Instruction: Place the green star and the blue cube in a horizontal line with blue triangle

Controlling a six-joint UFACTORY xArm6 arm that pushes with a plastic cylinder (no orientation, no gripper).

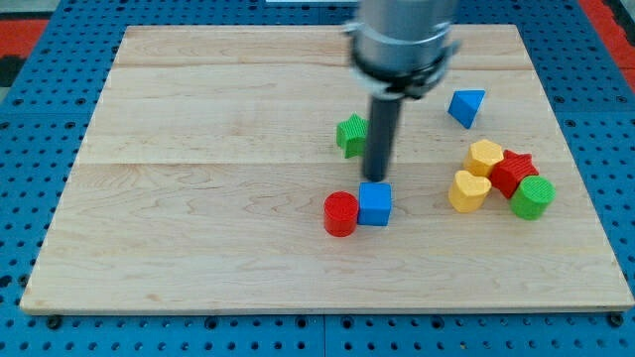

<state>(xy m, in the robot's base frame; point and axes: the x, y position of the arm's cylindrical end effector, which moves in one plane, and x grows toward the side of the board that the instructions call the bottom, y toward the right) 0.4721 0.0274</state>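
Note:
The green star (350, 135) lies near the middle of the wooden board, partly hidden behind the rod. The blue cube (375, 204) sits below it, touching a red cylinder (340, 214) on its left. The blue triangle (466, 107) lies toward the view's upper right. My tip (376, 179) is at the cube's upper edge, just right of and below the green star.
A cluster lies at the view's right: a yellow block (485, 157), a yellow heart (468, 191), a red star (513, 174) and a green cylinder (533, 198). The wooden board (198, 198) rests on a blue pegboard.

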